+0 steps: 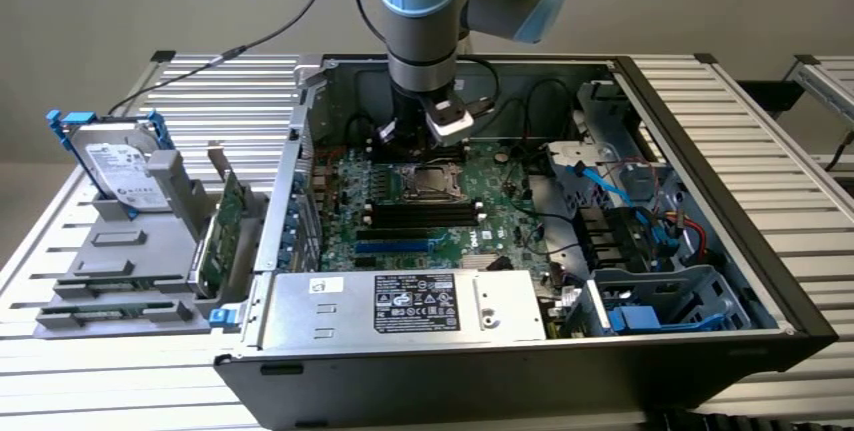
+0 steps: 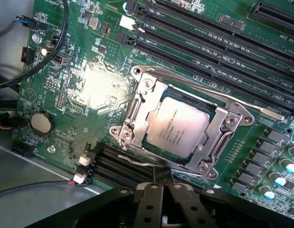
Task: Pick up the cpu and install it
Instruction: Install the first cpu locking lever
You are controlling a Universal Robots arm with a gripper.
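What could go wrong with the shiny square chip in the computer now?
1. The cpu lies inside the metal socket frame. If it sits a bit crooked, pushing down could harm it. I cannot tell whether it is flat.
2. The shut tool hangs close over the green board, so a slip might knock the frame or the black memory slots.
3. A loose black cable curls nearby and could snag.

Mobo point(image 2: 94, 90) right below jaws; RAM slots point(image 2: 209, 42) just beyond, coin batt point(image 2: 41, 122) off to one side. PSU point(image 1: 400, 306) & HDD point(image 1: 120, 166) w/ blue bracket well apart from jaws.
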